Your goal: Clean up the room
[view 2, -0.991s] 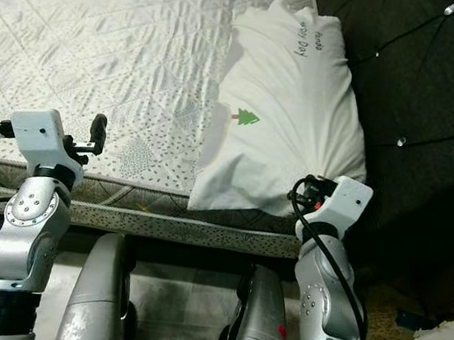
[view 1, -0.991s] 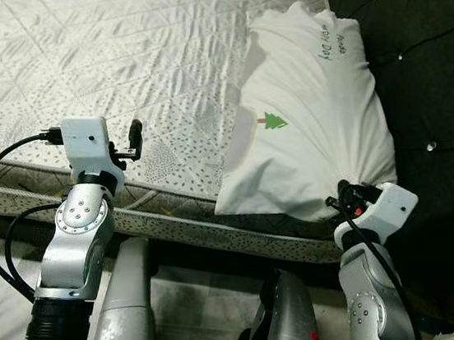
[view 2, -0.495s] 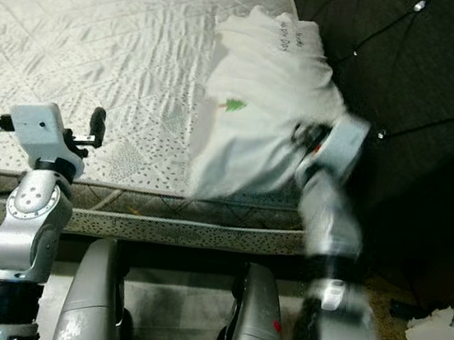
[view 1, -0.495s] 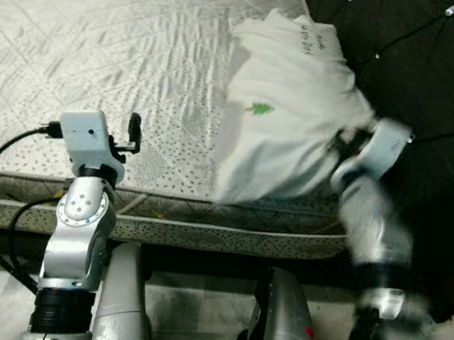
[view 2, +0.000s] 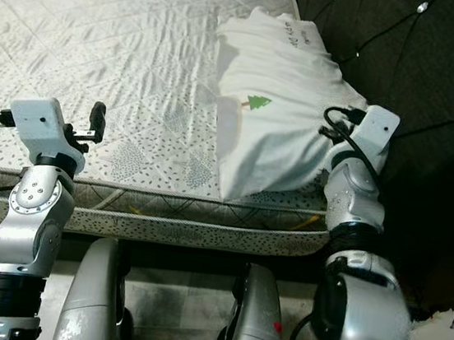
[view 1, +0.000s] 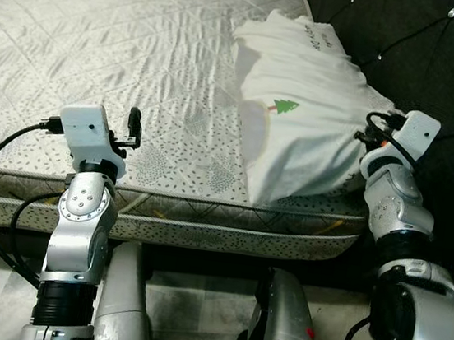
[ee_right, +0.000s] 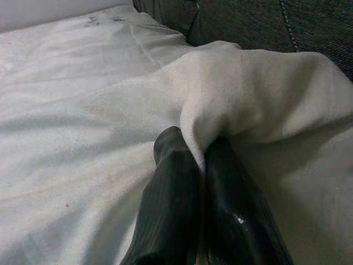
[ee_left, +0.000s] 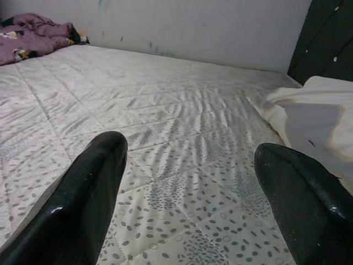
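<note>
Right gripper [ee_right: 193,165] pinched tight on a fold of the white pillow [view 1: 299,121], at its near right corner, beside the dark tufted headboard [view 1: 438,71]. Left gripper [ee_left: 187,193] spread wide, holding nothing, hovering over the near left part of the mattress [view 1: 126,50].

Pillow on the right side of the bed, against the headboard. Long axis running near to far, slightly slanted; near end lifted and bunched at the grip, far end resting on the mattress. Small green tree print [view 1: 283,106] on top. Lettering at the far end too small to read.

Mattress quilted, grey-white, speckled border along the near edge. Purple bedding [ee_left: 33,33] heaped at the far side by a pale wall [ee_left: 193,25]. Floor below in shadow, hard to make out.
</note>
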